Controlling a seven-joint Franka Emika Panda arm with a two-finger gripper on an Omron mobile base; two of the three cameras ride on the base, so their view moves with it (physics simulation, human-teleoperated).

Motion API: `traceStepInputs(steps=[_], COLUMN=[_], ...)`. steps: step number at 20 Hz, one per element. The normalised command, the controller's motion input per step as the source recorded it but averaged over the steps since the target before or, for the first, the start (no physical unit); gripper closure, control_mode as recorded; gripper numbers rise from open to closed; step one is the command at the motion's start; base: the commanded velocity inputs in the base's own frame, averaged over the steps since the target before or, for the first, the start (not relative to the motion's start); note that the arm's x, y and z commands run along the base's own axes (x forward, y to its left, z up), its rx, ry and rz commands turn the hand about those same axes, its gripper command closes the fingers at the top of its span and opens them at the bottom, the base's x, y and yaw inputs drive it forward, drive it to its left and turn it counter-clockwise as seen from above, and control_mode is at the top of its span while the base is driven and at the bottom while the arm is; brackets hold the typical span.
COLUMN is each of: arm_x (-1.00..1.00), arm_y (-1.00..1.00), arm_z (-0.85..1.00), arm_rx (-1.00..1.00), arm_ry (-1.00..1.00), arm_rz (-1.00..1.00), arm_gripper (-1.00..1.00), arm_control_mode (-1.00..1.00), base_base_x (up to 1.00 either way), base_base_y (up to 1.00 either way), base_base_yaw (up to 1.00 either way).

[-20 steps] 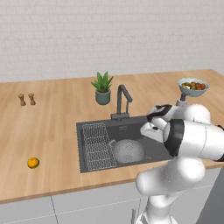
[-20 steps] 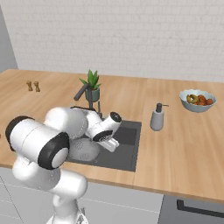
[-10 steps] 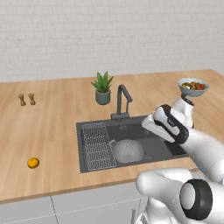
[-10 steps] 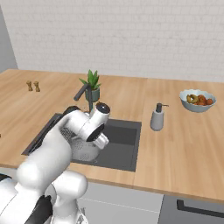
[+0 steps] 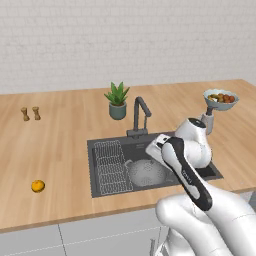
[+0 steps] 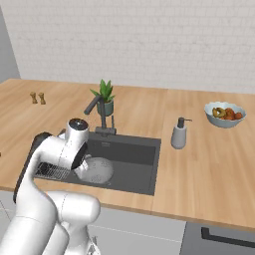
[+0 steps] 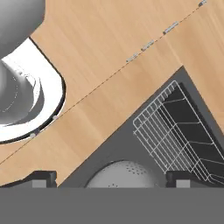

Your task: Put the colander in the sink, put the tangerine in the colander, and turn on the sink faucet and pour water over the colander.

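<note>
Colander (image 5: 146, 172) resting upright in the sink (image 5: 200, 172), just beside the wire rack (image 5: 112, 166). Tangerine (image 5: 38, 186) alone on the tabletop (image 5: 60, 145), well apart from the sink, toward its left. Faucet (image 5: 141, 116) at the sink's back edge, with a potted plant (image 5: 117, 100) behind it. Jaws spread wide, empty, apparently above the colander's near rim. Fruit bowl (image 6: 224, 114) and soap dispenser (image 6: 179, 134) to the right of the sink.
</note>
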Motion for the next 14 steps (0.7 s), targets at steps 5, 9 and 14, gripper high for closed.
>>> traceStepInputs(steps=[5, 9, 14], arm_x=[-0.02, 0.21, 0.33], arm_y=[1.0, 1.0, 1.0], arm_z=[0.11, 0.08, 0.05], arm_rx=[-0.04, -0.03, -0.04], arm_ry=[0.18, 0.13, 0.1], arm_rz=[-0.24, -0.25, -0.27], arm_gripper=[-1.0, -1.0, -1.0], arm_control_mode=[-1.0, -1.0, -1.0], base_base_x=[0.0, 0.0, 0.0], base_base_y=[0.0, 0.0, 0.0], base_base_yaw=[0.0, 0.0, 0.0])
